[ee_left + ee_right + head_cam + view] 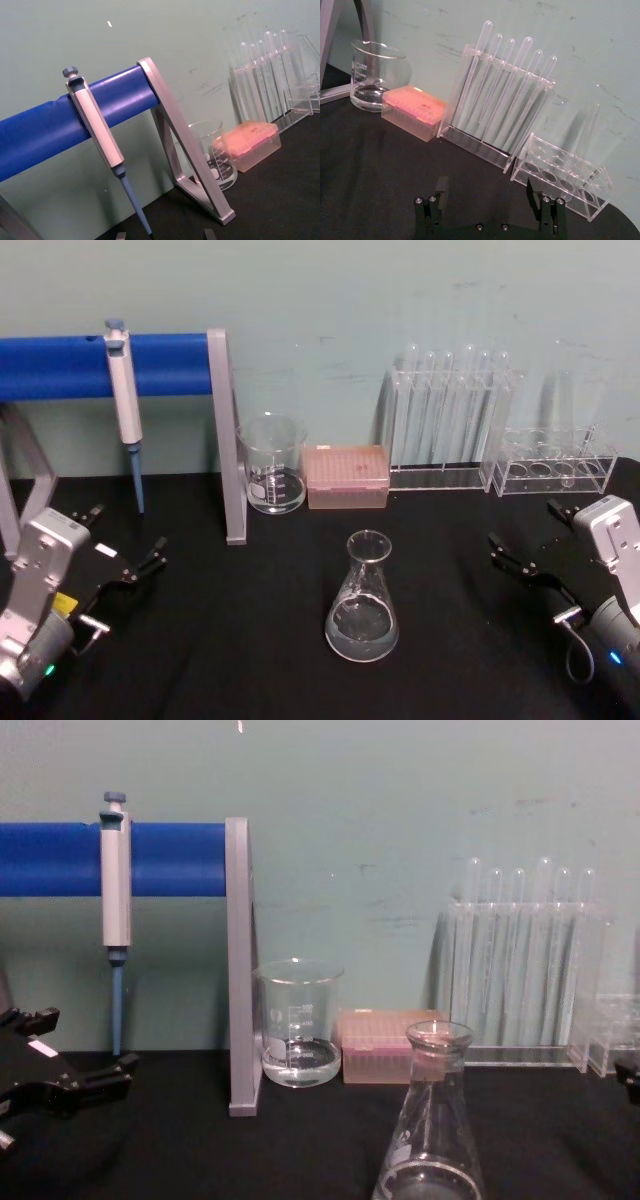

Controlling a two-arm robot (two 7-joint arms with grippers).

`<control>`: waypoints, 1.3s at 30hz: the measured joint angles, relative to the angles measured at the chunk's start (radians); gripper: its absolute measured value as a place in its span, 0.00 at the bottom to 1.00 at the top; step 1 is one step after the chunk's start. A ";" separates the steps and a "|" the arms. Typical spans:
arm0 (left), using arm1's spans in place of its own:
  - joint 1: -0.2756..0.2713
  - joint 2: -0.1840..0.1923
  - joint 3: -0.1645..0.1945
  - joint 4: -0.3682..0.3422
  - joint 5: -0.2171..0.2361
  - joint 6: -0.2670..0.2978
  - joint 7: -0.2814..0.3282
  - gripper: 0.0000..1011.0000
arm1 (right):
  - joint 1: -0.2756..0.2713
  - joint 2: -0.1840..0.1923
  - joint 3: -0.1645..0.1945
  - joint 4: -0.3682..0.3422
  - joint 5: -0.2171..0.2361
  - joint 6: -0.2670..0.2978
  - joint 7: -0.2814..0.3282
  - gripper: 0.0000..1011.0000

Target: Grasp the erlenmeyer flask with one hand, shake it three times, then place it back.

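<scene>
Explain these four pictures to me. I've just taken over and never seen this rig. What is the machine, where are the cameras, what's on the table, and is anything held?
It is a robot with two arms. The head view looks down on the black table, and the chest view looks across it from lower down. Each wrist view rides on one arm. The left gripper and right gripper sit open at either side, holding nothing. Between them stands the erlenmeyer flask with some clear liquid in it, untouched. Along the back are a pipette hanging on a blue bar, a beaker, a pink box, a tall test tube rack and a lower clear rack.
</scene>
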 joint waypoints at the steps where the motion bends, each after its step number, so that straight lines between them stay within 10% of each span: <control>1: 0.000 0.000 0.000 0.000 0.000 0.000 0.000 0.99 | 0.000 0.000 0.000 0.000 0.000 0.000 0.000 0.99; 39: 0.000 0.000 0.000 0.000 0.000 0.000 0.000 0.99 | -0.029 -0.007 0.036 -0.033 0.025 0.007 0.039 0.99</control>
